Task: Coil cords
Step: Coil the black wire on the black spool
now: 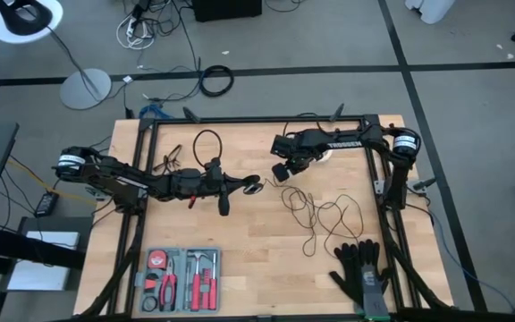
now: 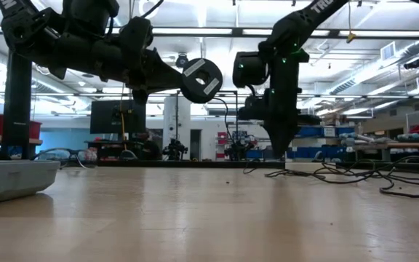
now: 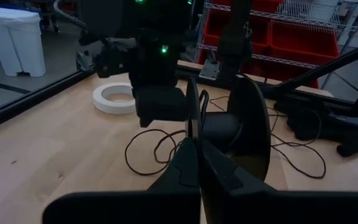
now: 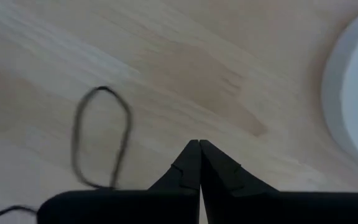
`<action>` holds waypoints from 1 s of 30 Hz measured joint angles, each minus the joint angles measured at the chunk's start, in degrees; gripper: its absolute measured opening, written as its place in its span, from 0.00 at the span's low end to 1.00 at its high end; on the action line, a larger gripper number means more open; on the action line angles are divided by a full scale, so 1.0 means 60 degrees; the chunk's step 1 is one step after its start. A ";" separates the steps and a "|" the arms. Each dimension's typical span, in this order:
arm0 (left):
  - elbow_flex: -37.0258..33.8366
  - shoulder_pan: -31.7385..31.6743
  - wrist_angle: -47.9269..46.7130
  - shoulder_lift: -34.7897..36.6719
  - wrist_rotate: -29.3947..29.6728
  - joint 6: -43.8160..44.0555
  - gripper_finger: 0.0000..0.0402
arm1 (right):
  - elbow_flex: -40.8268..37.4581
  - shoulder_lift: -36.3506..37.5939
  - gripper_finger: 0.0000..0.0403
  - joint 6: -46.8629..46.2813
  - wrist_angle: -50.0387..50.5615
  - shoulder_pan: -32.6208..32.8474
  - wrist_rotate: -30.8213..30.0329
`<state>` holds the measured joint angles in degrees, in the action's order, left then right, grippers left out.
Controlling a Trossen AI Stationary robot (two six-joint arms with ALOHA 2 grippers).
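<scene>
Cord [image 1: 325, 215] sprawls in loose loops at table centre-right, four o'clock of right gripper [image 1: 283, 173], fingers together, empty. Left gripper [image 1: 250, 184] clamps the puck [image 2: 201, 79] aloft. Risk: slack snags, tangling while winding.

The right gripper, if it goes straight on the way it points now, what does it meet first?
Probably the bare table. The right gripper, shut, points down at wood between a loop of the cord and the white tape ring.

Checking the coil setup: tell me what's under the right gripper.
Beneath the right gripper, shut, lies bare wooden table, with a loop of the black cord beside it and the white tape ring nearby. Its fingers hide the spot directly below.
</scene>
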<state>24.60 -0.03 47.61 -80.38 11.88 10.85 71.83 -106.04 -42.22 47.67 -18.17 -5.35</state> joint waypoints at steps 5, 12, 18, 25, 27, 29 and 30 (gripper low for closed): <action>0.0000 0.0000 0.0009 0.0000 0.0000 0.0011 0.00 | -0.0604 0.0011 0.00 -0.0180 -0.0710 0.0001 0.0008; 0.0000 0.0000 0.0009 0.0000 0.0000 0.0019 0.00 | -0.1552 0.0106 0.00 -0.0443 -0.1649 0.0000 0.0151; 0.0000 0.0000 0.0016 0.0000 -0.0004 0.0019 0.00 | -0.1737 0.0098 0.00 -0.0452 -0.1821 0.0015 0.0259; 0.0000 0.0000 0.0013 0.0000 -0.0004 0.0022 0.00 | -0.1454 0.0350 0.00 0.0212 -0.1143 0.0115 0.0388; 0.0000 0.0002 0.0013 0.0000 -0.0004 0.0022 0.00 | -0.1421 0.0666 0.00 0.0306 -0.1068 0.0194 0.0423; 0.0000 0.0000 0.0008 0.0000 -0.0004 0.0022 0.00 | -0.1354 0.1086 0.00 0.0317 -0.1037 0.0238 0.0341; 0.0000 0.0002 0.0005 0.0000 -0.0004 0.0022 0.00 | -0.1357 0.1244 0.00 0.0327 -0.0867 0.0278 0.0166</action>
<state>24.60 -0.02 47.64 -80.38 11.86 10.98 63.68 -98.57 -40.25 42.47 -16.51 -4.35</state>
